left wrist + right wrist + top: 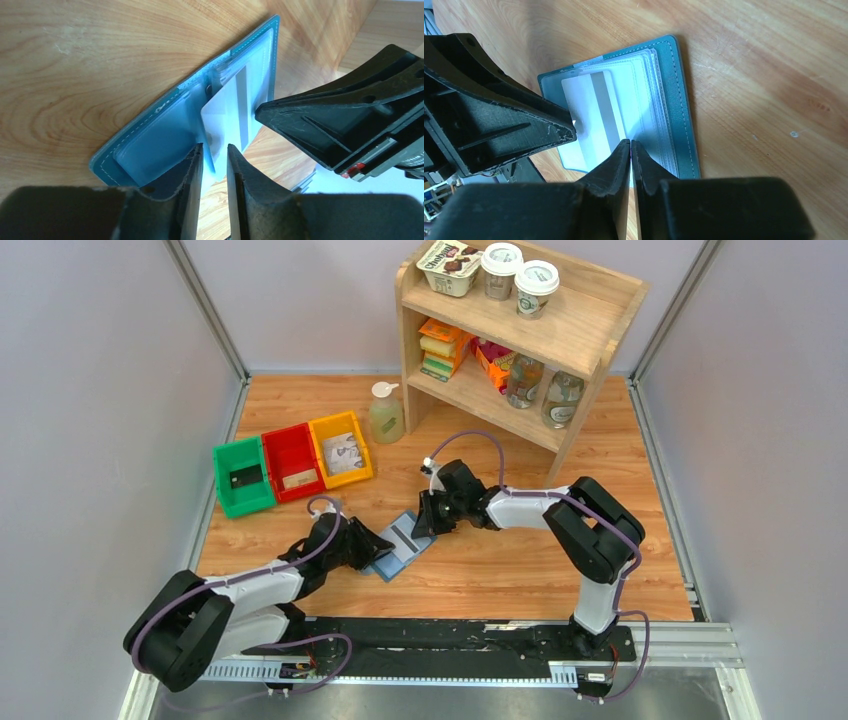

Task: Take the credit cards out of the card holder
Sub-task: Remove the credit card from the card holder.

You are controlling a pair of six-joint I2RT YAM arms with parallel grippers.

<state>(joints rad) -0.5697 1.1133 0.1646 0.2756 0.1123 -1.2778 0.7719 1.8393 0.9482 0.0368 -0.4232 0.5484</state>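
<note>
Bright, even overhead light; wrist views show glare on plastic sleeves and blurred near jaws.

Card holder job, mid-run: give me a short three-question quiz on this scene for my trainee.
1. True or false: the blue-grey bifold card holder lies closed on the wooden table.
2. Which plastic bin holds the grey-white patterned card? A green, B red, C yellow.
3. Short answer: which end effector reaches the white card with a grey stripe from the wooden shelf side?
Key: 1 false, it lies open; 2 C, the yellow plastic bin; 3 the right end effector.
</note>
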